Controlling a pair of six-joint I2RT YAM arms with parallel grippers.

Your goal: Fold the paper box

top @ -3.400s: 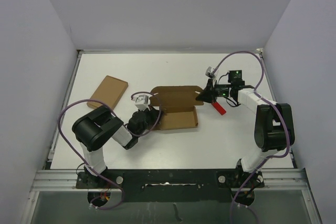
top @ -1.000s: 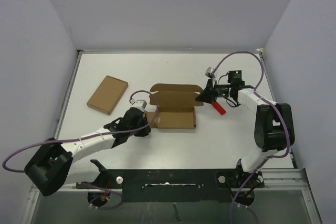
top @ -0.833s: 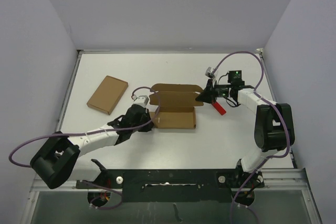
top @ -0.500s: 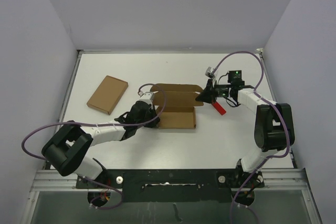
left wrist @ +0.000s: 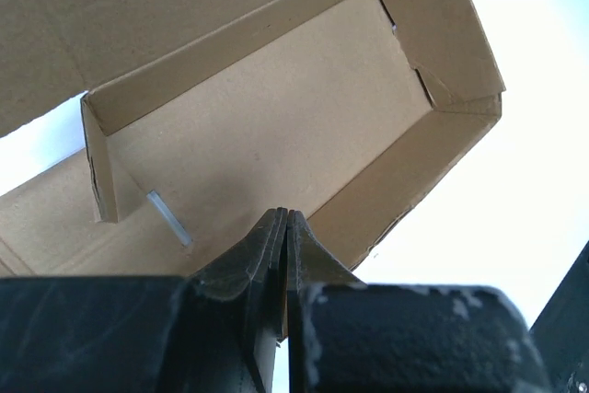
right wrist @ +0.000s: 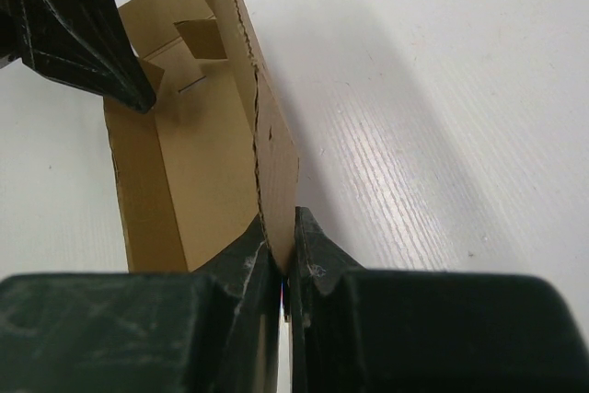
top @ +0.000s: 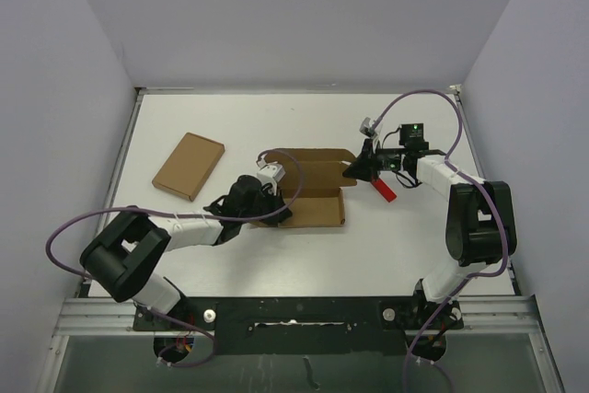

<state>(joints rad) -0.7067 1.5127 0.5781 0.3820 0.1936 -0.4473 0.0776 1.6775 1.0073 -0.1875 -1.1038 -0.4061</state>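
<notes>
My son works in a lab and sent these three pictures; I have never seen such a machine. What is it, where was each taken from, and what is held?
It is two robot arms, the left arm and the right arm, bolted at the near edge of a white table. One picture looks down from above; the other two come from a camera on each wrist, so the dark fingers at the bottom are that arm's own. On the table lie a half-folded paper box, a flat brown cardboard rectangle and a small red block. The right pincer is shut on a flap of the box. The left pincer is shut too, at the box's other end; whether it pinches cardboard is hard to tell.
</notes>
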